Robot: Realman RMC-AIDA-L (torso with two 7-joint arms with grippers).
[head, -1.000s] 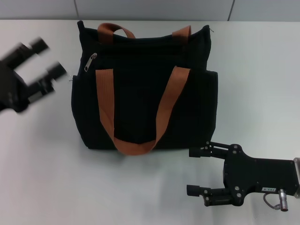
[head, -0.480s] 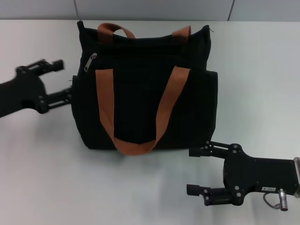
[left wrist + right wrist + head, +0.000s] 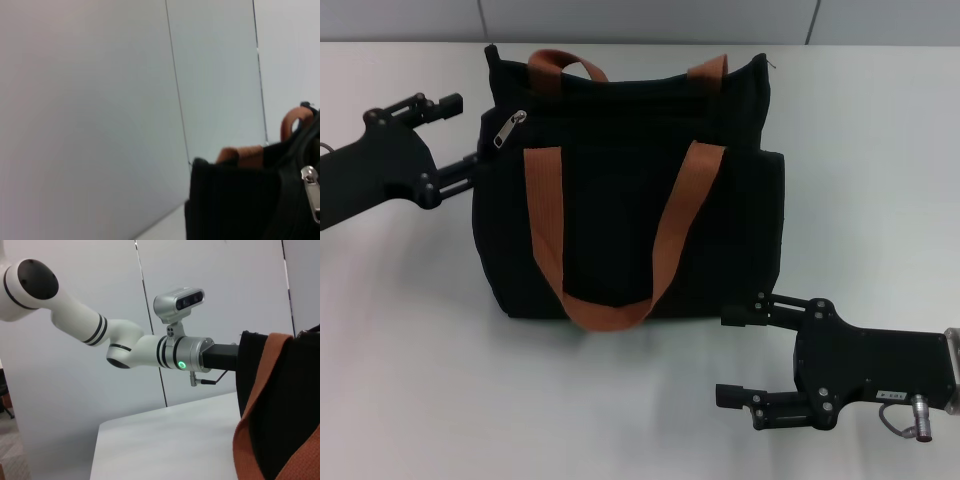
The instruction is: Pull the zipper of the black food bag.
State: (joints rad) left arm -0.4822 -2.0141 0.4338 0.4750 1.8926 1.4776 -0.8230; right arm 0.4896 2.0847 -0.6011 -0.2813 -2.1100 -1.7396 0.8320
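The black food bag lies in the middle of the white table with its rust-orange handles spread over its front. The silver zipper pull sits near the bag's upper left corner, and also shows in the left wrist view as the zipper on the bag. My left gripper is open just left of that corner, level with the pull, with one finger close against the bag's side. My right gripper is open on the table in front of the bag's lower right corner, holding nothing.
The white table stretches around the bag, with a grey panelled wall behind it. In the right wrist view the left arm reaches to the bag and an orange strap hangs close to the camera.
My left gripper has swung in from the far left to the bag's upper left corner, beside the zipper pull. The right gripper has shifted only slightly.
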